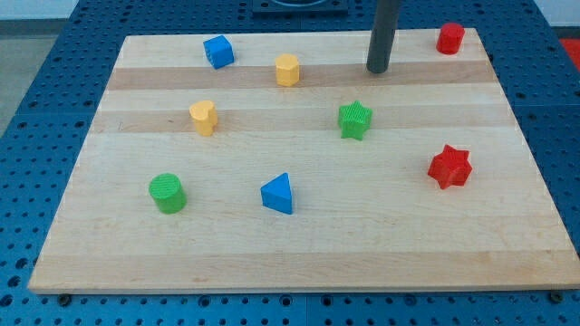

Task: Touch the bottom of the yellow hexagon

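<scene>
The yellow hexagon [287,70] stands near the top of the wooden board [299,254], left of centre. My tip [377,71] rests on the board to the hexagon's right, about level with it and a clear gap away. The dark rod rises from the tip to the view's top edge.
A blue cube [218,52] sits upper left, a yellow heart [203,118] lower left of the hexagon. A green star [355,120] lies below my tip. A red cylinder [450,38], red star [449,167], blue triangle [279,195] and green cylinder [168,193] are also there.
</scene>
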